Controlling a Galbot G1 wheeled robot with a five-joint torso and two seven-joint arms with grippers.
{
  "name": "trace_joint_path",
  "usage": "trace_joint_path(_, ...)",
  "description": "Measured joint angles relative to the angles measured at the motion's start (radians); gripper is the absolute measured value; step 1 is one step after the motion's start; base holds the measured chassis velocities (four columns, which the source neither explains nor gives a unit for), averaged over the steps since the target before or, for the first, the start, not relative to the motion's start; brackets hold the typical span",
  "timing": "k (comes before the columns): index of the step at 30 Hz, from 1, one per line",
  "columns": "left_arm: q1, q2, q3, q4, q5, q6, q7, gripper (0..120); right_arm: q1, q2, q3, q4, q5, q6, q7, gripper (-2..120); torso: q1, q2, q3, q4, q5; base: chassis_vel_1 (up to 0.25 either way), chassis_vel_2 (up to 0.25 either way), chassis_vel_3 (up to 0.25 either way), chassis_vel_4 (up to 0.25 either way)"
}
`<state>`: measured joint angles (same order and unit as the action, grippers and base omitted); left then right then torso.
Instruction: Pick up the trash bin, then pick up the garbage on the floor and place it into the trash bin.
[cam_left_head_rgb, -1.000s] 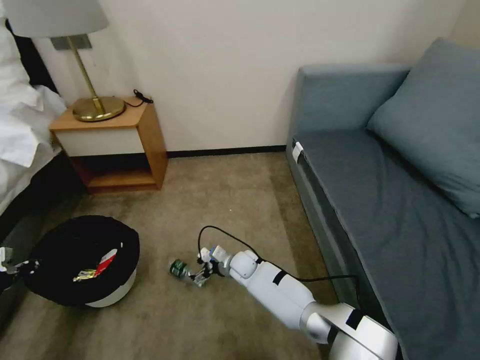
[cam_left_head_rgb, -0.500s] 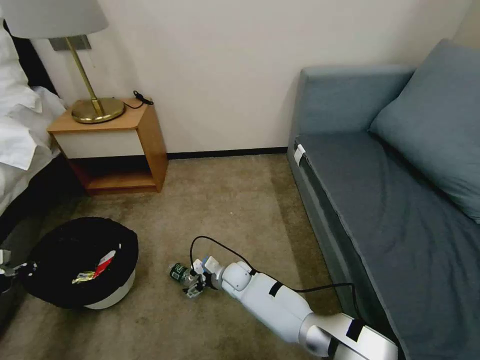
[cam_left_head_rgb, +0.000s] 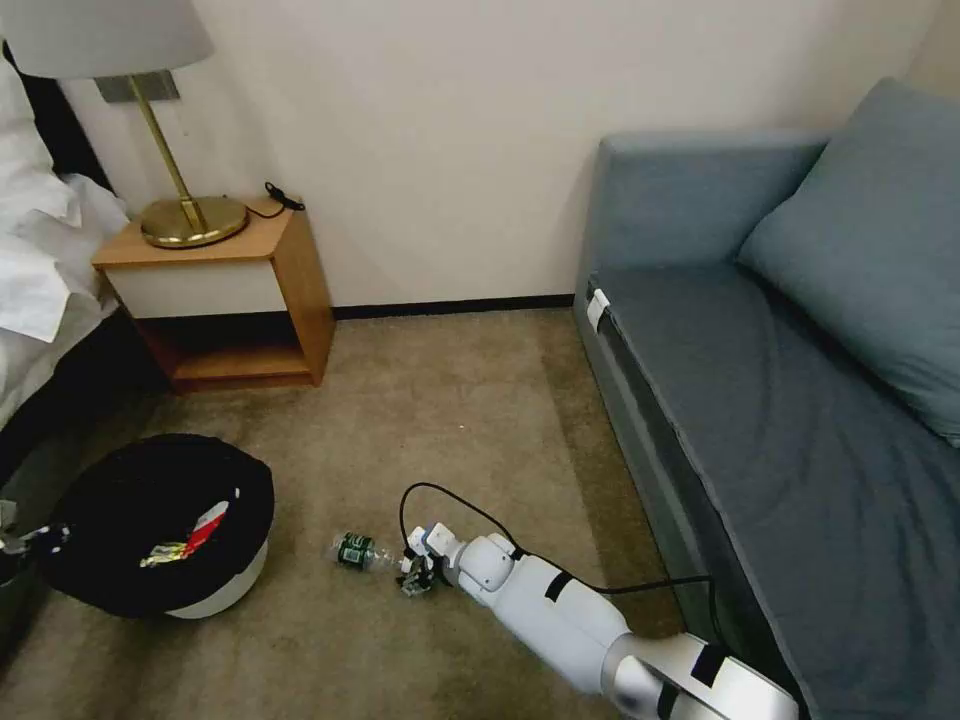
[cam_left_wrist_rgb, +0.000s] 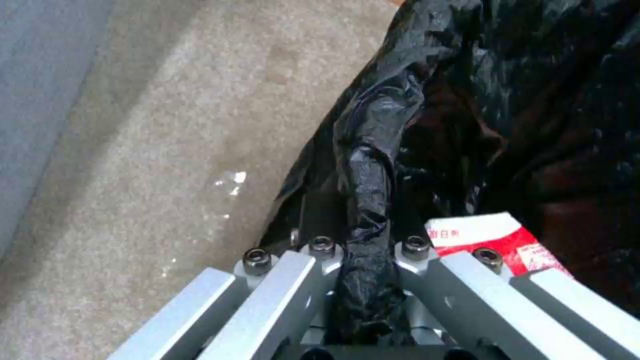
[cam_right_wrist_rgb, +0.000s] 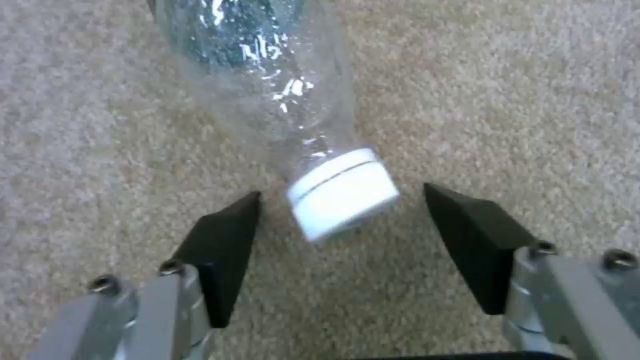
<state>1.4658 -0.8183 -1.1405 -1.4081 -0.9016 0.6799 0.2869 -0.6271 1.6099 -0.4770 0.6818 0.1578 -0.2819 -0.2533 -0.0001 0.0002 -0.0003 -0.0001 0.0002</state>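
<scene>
**Right gripper spread at the bottle cap, left clamped on the bin rim**

The bottle (cam_left_head_rgb: 356, 551) lies on its side on the carpet (cam_left_head_rgb: 470, 400), between the bin (cam_left_head_rgb: 160, 540) and the sofa (cam_left_head_rgb: 780, 420), its capped end toward the right gripper (cam_left_head_rgb: 415, 577). From the head view the gripper sits low at the floor just beside that end, but how wide its fingers stand cannot be judged there.

The right wrist view settles it: the 2 black pads (cam_right_wrist_rgb: 227, 250) are spread apart, one on each side of the white cap (cam_right_wrist_rgb: 341, 194), and neither touches it. The clear body of the bottle (cam_right_wrist_rgb: 267, 65) stretches away from the gripper (cam_right_wrist_rgb: 347, 250) over the carpet (cam_right_wrist_rgb: 533, 100).

The bin is held up off the floor near the bed (cam_left_head_rgb: 40, 270), in front of the nightstand (cam_left_head_rgb: 230, 290). In the head view its black bag (cam_left_head_rgb: 120, 480) is folded over the rim, a white wall shows below, and a red-and-white packet (cam_left_head_rgb: 205, 525) and a yellowish wrapper (cam_left_head_rgb: 165, 552) lie inside. The left gripper (cam_left_head_rgb: 30, 543) shows at the bin's rim at the picture's left edge.

The left wrist view gives the grip itself: the left gripper (cam_left_wrist_rgb: 363, 295) is pinched on the bag-covered rim (cam_left_wrist_rgb: 367, 200), the fold running between its fingers (cam_left_wrist_rgb: 293, 280). Just past them lies the packet (cam_left_wrist_rgb: 493, 240) inside the bin, with carpet (cam_left_wrist_rgb: 167, 150) on the outer side.
</scene>
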Motion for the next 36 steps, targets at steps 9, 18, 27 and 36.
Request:
trace_joint_path(9,-0.003,-0.002,0.001,0.0,0.0,-0.001,0.0,3,0.003,0.0,0.001,-0.006,-0.014,0.016,-0.009,40,0.0,0.0,0.0,0.0006,0.0003,0.0,0.0,0.0,0.0)
trace_joint_path(18,-0.004,0.001,0.005,0.003,0.0,-0.001,0.0,3,-0.007,-0.002,0.007,0.004,-0.026,0.029,-0.008,33,0.0,0.0,0.0,0.0001,-0.0002,0.0,0.0,0.0,0.0)
trace_joint_path(27,-0.006,0.003,0.009,0.023,0.0,-0.002,0.001,3,-0.018,-0.004,0.049,0.116,0.049,0.021,0.023,33,0.0,0.0,0.001,-0.0001,-0.0008,0.0,0.0,0.0,0.0)
trace_joint_path(36,-0.014,-0.002,0.024,0.025,-0.001,-0.003,0.001,3,-0.036,-0.018,0.092,0.298,0.152,-0.012,0.064,33,0.0,0.0,0.0,0.0003,-0.0003,0.0,0.0,0.0,0.0)
